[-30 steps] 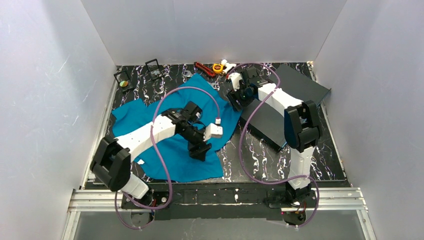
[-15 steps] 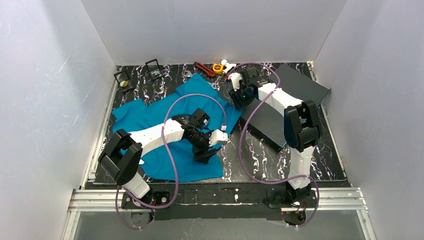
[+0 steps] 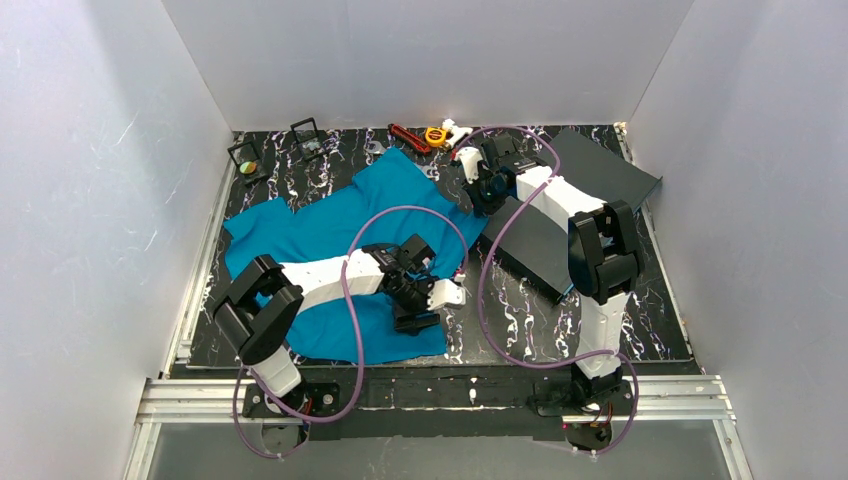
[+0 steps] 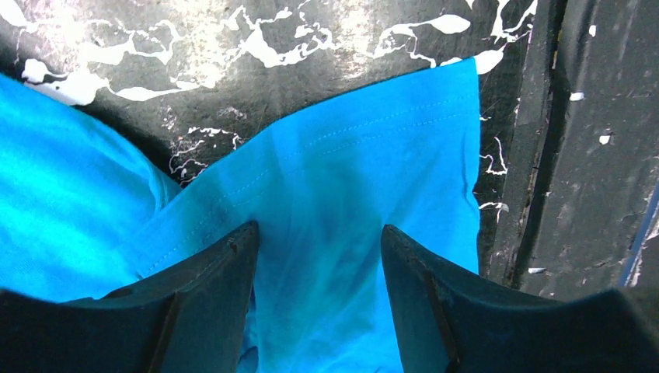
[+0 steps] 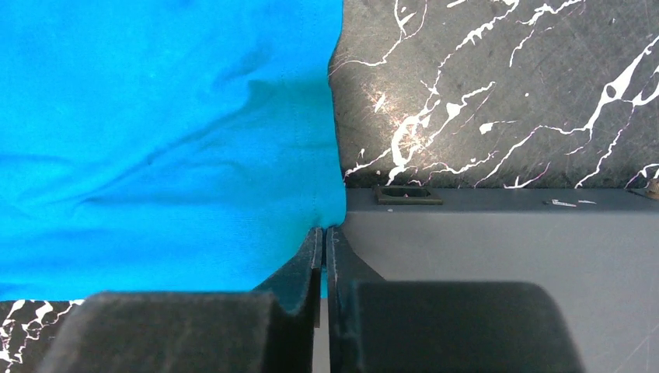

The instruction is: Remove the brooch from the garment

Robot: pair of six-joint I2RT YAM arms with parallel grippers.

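Cloth takes up the left of the overhead view: the garment (image 3: 320, 230), a teal T-shirt, lies rumpled on the black marbled desk (image 3: 520, 300), running from well left of the left jaws across to the right jaws. Beyond its far left corner stand two small black frames (image 3: 245, 158).

The left arm (image 3: 320, 275) lies low over the shirt, and the left jaws are at the shirt's near right corner. Only the left wrist view shows how they stand: wide apart, holding nothing, with the two dark fingers (image 4: 210, 287) on either side of a strip of the garment (image 4: 350, 194). The stitched hem runs just ahead of the tips, bare desk (image 4: 233, 47) lies beyond it, and a dark rail (image 4: 559, 155) is to the right. Whether the tips touch the cloth cannot be told.

The right arm (image 3: 560, 200) reaches to the shirt's far right edge. From above the right jaws are too small to read. The right wrist view shows them pressed to a thin slit with a sliver of teal in it, pinching the garment's (image 5: 155, 132) edge. The shirt spreads left of these jaws, and the dark grey board (image 5: 497, 249) lies to their right, touching the cloth at the tips.
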